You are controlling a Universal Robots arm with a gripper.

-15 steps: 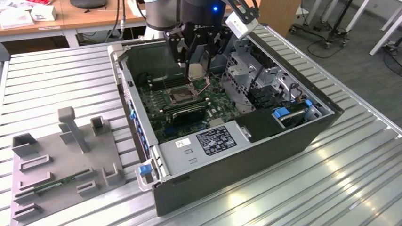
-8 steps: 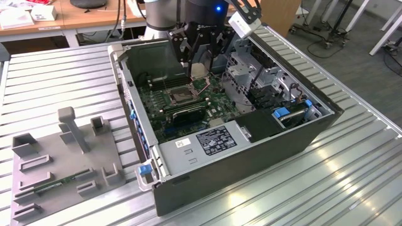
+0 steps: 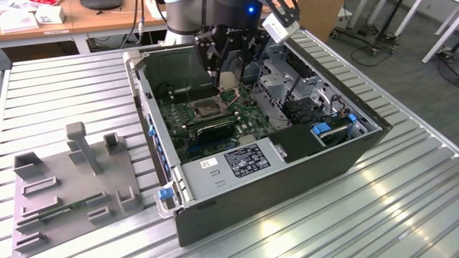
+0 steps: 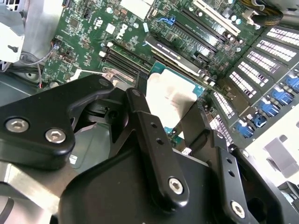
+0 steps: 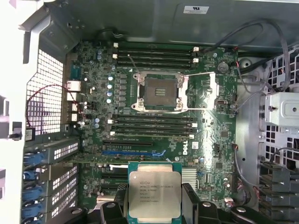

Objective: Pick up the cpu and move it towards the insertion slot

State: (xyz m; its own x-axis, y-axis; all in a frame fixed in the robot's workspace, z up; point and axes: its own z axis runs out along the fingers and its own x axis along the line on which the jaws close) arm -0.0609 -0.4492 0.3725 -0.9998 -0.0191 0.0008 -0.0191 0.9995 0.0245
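Cpu (image 5: 153, 194) sits clamped between the gripper (image 5: 154, 205) fingers (image 4: 156, 149), above the green motherboard (image 5: 210, 140), well apart from the insertion slot (image 5: 160, 92). We note its lower edge is cut off; the fingers partly hide it in the second wrist view.

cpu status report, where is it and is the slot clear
Tool shut on the cpu, held above the motherboard inside the case. Insertion slot open, dark centre bare, cpu not yet over it. Nothing between them.
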